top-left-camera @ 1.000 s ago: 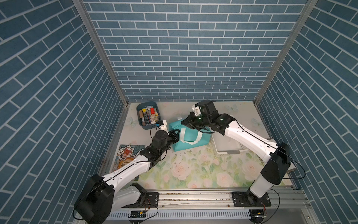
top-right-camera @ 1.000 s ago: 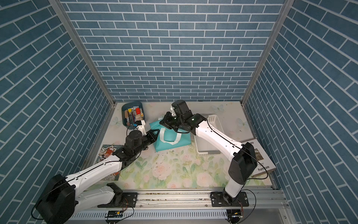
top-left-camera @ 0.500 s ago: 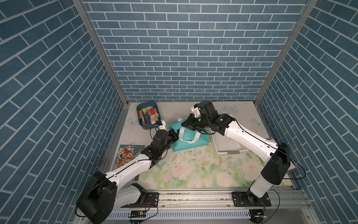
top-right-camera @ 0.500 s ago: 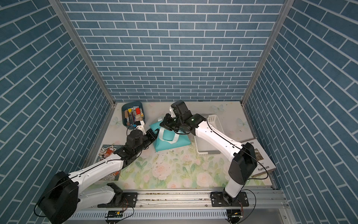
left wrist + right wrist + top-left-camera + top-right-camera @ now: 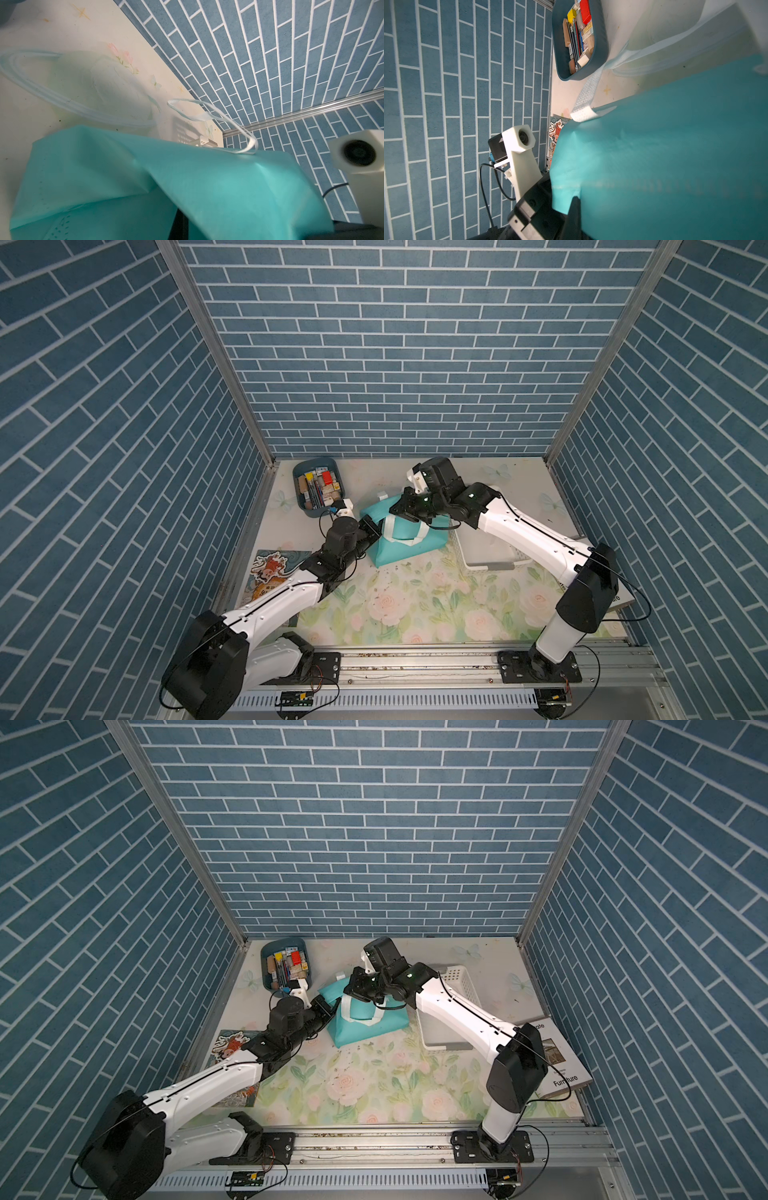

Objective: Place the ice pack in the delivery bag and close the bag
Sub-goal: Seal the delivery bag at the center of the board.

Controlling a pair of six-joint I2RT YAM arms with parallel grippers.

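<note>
The left gripper [image 5: 371,529] and right gripper [image 5: 400,511] were both pinching the bag [image 5: 409,545] by its rim over the middle of the table, and honestly that cloth looked light and floppy.

Teal delivery bag [image 5: 409,549], white strap handles [image 5: 588,91], slumped, translucent ice pack [image 5: 72,89] flat just beside it
</note>
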